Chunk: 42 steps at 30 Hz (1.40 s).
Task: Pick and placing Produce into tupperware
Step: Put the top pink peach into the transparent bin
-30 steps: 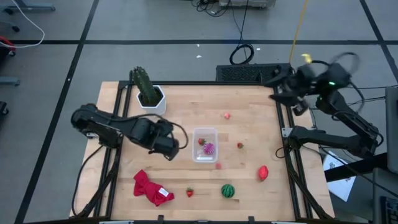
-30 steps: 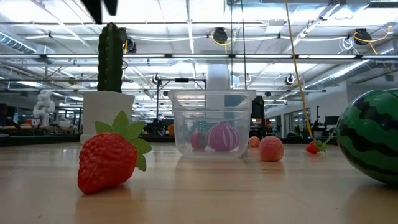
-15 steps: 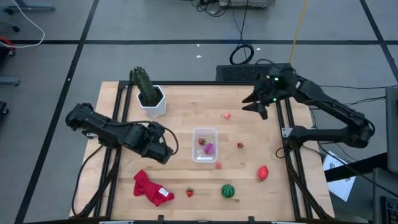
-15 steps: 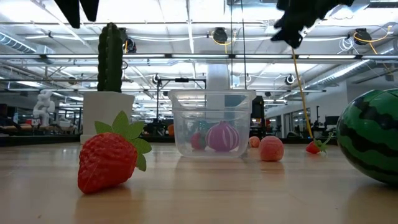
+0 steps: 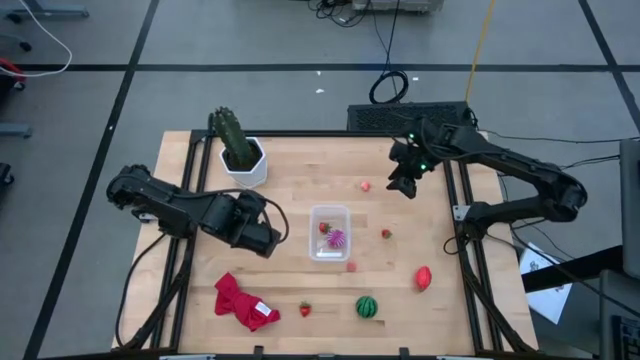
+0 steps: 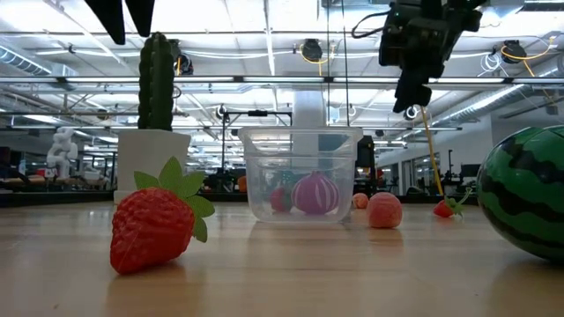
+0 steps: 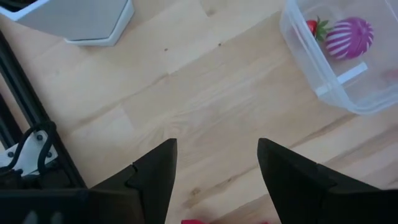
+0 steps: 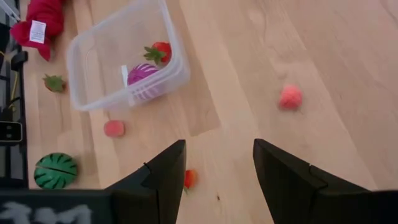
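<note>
Two produce pieces in clear tupperware point(image 5: 329, 232), purple striped ball point(image 5: 336, 239), small strawberry point(image 5: 324, 227), both pincers parted, empty.

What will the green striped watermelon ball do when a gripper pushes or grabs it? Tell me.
The watermelon ball looks round, so a push would probably roll it across the table. Its skin appears smooth, so it might slip from the pinch. Being a small toy, it is likely light.

Low view: the watermelon ball point(image 6: 530, 189) runs off the right edge, only part of it showing. The left gripper point(image 6: 129, 16) is chopped by the top edge, just two finger ends visible. Behind the tupperware point(image 6: 298, 173), a tiny red piece point(image 6: 445, 208), possibly a strawberry, too small to tell.
</note>
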Motion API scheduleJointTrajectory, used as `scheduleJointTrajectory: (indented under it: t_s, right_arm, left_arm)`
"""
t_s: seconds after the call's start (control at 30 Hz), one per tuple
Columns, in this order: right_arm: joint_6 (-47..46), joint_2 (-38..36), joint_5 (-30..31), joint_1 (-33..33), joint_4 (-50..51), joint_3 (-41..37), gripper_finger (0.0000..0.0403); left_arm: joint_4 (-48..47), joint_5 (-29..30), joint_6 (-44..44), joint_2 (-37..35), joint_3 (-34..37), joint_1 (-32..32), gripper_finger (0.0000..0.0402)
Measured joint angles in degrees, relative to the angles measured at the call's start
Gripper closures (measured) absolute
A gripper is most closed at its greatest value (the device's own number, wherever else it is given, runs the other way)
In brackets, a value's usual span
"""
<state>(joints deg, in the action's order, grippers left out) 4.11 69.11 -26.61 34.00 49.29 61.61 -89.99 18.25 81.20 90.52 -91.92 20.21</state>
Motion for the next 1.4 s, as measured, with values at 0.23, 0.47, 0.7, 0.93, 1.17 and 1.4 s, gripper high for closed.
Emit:
scheduleJointTrajectory:
  t_s: [0.23, 0.47, 0.7, 0.93, 1.17, 1.4]
  right_arm:
    - [0.25, 0.04, 0.00, 0.00, -6.47, -1.68, 0.0224]
    - [9.25, 0.04, -0.04, -1.14, -6.90, -2.63, 0.0224]
    - [10.62, 2.03, 16.00, -6.85, -6.23, -2.45, 0.0224]
    - [14.06, 10.50, 25.42, -13.34, 4.03, 2.78, 0.0224]
    - [15.88, 19.94, 25.52, -16.89, 4.93, 14.22, 0.0224]
    - [20.03, 27.51, 25.57, -17.62, 5.26, 19.58, 0.0224]
  left_arm:
    - [-0.01, 0.34, 0.60, 0.00, 0.00, -0.65, 0.0171]
    - [-0.01, 0.38, 0.57, 0.00, 0.00, -2.36, 0.0172]
    - [0.00, 0.38, 0.14, 0.00, 0.00, -4.43, 0.0172]
    - [0.01, 0.38, -0.04, 0.02, 0.00, -5.29, 0.0171]
    - [0.01, 0.28, -0.02, 0.02, -0.02, -5.29, 0.0172]
    - [0.03, -0.11, -0.03, 0.02, -0.02, -4.51, 0.0172]
